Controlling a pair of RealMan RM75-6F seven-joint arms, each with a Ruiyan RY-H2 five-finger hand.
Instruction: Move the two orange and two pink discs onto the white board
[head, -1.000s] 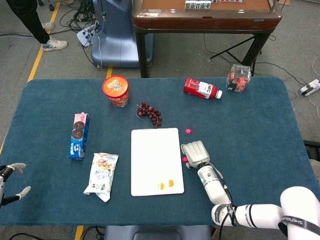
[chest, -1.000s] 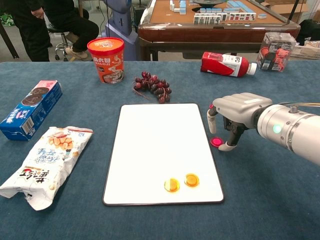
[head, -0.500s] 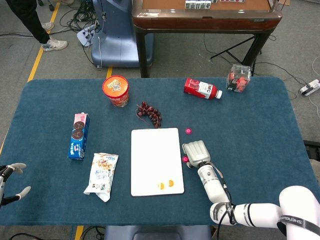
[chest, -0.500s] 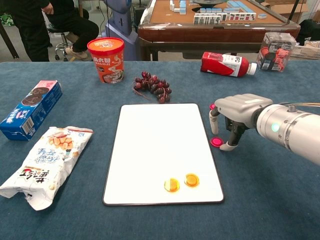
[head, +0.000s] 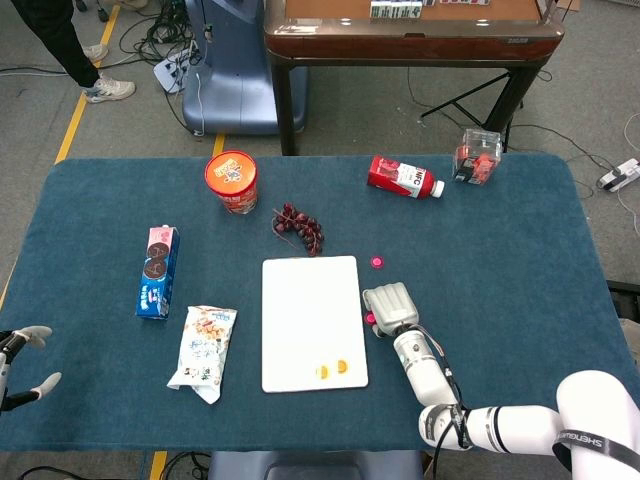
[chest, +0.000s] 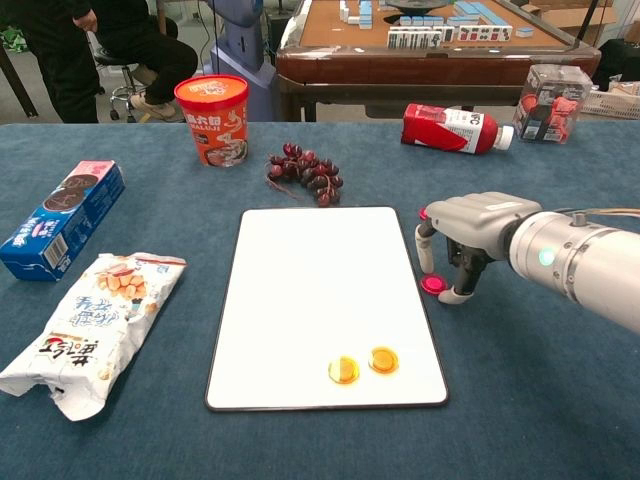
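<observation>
- Your right hand (chest: 468, 235) was bent down over a small pink disc (chest: 433, 284), fingers on both sides, just beside the flat white board (chest: 300, 260).
- Two orange discs (chest: 363, 365) sat on that board.
- Another pink disc (head: 377, 262) lay on the blue cloth.
- Your left hand (head: 20, 365) was spread, holding nothing.

— Can you read anything from where you stand?

— A little. The orange cup (chest: 212, 118) has a brand in white letters across it, something like "HALULI", but the letters are small and I would not swear to them.

— And the red bottle (head: 403, 178) lying at the far side?

— Dark letters on its white label, too small to make out.

— The blue biscuit box (chest: 58, 217)? The snack bag (chest: 92, 327)?

— Print on both, the bag's looks Chinese, neither readable.

— The robot arm?

— In the head view, a black strap round its white arm (head: 592, 441) carries pale lettering, not clearly readable.
</observation>
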